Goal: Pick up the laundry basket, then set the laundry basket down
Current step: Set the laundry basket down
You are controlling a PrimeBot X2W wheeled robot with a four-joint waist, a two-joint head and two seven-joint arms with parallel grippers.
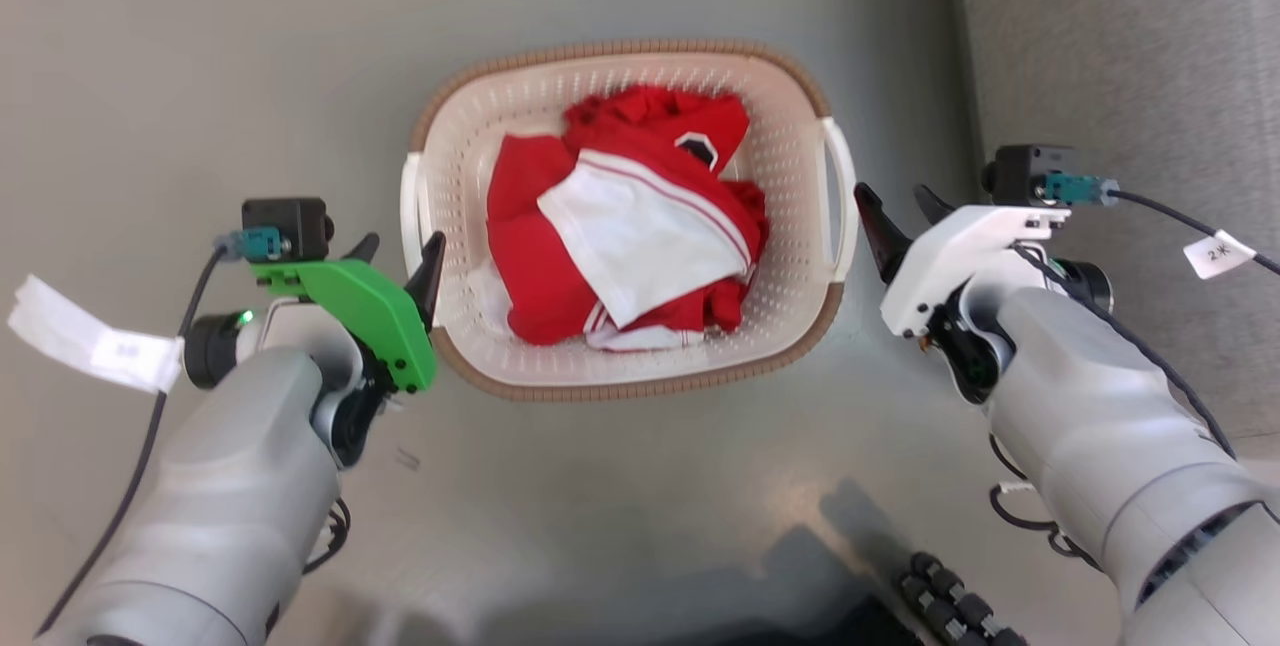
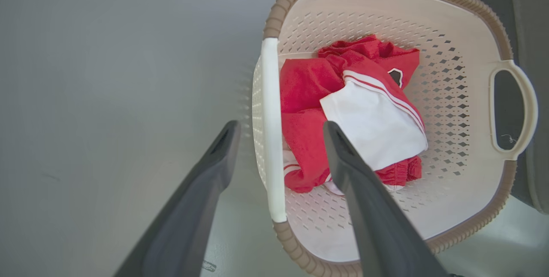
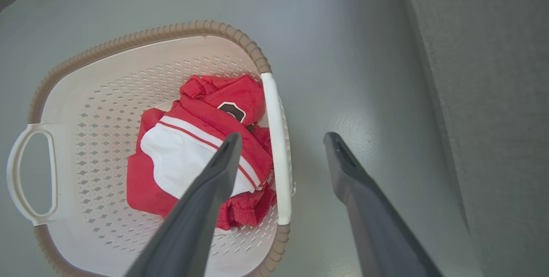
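Left gripper [image 1: 400, 251]: fingers spread wide, empty, straddling the white handle [image 1: 408, 216] at 9 o'clock on the laundry basket [image 1: 620, 53]. Right gripper [image 1: 895, 201]: equally spread, empty, just outside the 3 o'clock handle [image 1: 846, 206]. The basket rests on grey floor [image 1: 200, 46], holding red-and-white clothes [image 1: 630, 226].
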